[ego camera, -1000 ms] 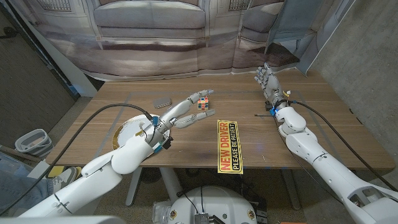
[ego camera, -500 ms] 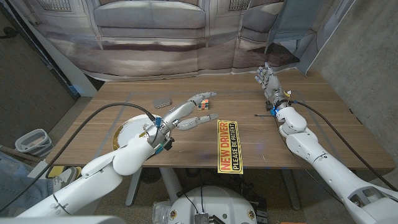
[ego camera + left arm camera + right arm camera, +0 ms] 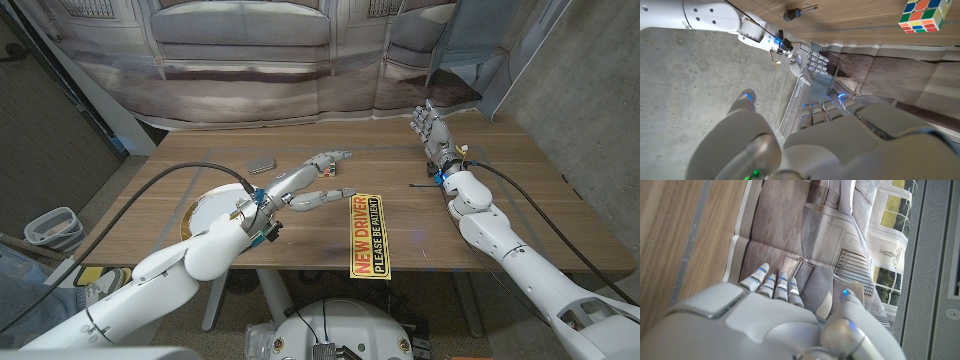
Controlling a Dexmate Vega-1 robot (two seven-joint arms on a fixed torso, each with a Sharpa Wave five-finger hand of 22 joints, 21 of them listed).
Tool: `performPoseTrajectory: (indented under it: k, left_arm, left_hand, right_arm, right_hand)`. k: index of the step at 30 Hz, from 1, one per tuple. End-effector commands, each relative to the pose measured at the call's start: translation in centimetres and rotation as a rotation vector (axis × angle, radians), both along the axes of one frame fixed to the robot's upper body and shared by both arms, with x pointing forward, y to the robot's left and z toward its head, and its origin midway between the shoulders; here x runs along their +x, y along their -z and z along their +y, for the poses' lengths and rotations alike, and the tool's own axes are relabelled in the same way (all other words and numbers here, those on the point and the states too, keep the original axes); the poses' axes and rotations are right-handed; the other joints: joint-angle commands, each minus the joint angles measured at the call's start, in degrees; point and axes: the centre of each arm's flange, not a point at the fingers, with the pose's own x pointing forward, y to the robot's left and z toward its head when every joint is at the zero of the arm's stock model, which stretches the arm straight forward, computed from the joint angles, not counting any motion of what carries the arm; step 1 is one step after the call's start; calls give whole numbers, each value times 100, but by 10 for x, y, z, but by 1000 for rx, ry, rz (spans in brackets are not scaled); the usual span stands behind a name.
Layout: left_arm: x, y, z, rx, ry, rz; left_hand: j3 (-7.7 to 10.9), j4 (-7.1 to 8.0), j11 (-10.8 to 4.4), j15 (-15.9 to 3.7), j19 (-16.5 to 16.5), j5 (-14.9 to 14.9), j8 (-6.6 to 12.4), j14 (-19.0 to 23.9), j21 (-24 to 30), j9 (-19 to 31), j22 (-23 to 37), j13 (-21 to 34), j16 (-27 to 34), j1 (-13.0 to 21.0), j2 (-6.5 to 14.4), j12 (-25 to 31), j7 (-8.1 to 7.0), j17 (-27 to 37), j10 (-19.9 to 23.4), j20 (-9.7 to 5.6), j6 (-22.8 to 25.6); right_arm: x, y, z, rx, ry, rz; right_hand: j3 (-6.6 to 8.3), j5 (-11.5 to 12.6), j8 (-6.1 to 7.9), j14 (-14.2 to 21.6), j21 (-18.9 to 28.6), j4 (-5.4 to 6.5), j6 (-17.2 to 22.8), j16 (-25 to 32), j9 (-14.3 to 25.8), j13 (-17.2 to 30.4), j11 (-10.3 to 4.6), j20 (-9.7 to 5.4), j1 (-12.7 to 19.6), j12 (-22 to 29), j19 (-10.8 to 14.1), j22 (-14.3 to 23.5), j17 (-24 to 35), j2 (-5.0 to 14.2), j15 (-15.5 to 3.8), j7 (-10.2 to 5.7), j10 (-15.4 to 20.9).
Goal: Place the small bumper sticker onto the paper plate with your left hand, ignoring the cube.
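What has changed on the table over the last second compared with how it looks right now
The left robot hand has moved only slightly, its open fingers now partly covering the cube in the head view; it holds nothing. The yellow bumper sticker, the paper plate, the small grey object and the right robot hand have stayed where they were.

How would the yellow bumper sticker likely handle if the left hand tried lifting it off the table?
The bumper sticker lies flat against the wooden table, so its edge looks hard to get under. It appears thin and long, so it would probably be light and droop when lifted by one end. The left hand hovers open beside it.
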Motion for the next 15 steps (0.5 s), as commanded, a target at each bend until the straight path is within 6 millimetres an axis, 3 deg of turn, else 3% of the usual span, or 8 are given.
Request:
performPoseTrajectory:
  k: [1, 15]
  left_arm:
    - [-3, 1, -6, 56, -39, -13]
    - [-3, -1, -12, 120, -68, -13]
  left_hand:
    - [31, -77, -42, -7, 51, 51, 39, 26, -3, 22, 0, 19, 1, 117, -6, -20, 1, 8, 9, -116, 57]
    - [64, -290, -48, -16, 83, 76, 59, 21, -11, 25, -5, 21, -8, 456, -55, -35, -39, 7, -17, -92, 142]
  right_arm:
    - [1, 0, 2, -4, -5, -3]
    - [-2, 0, 2, -4, -3, -3]
  right_hand:
    - [-3, 5, -2, 46, -6, -17, 34, -32, 35, 17, 5, -118, 38, 11, 54, 23, 10, 12, 1, -2, 52]
    - [-10, 5, -1, 45, -28, -26, 37, -35, 35, 18, 3, -113, 44, 7, 55, 24, 9, 16, 2, -2, 52]
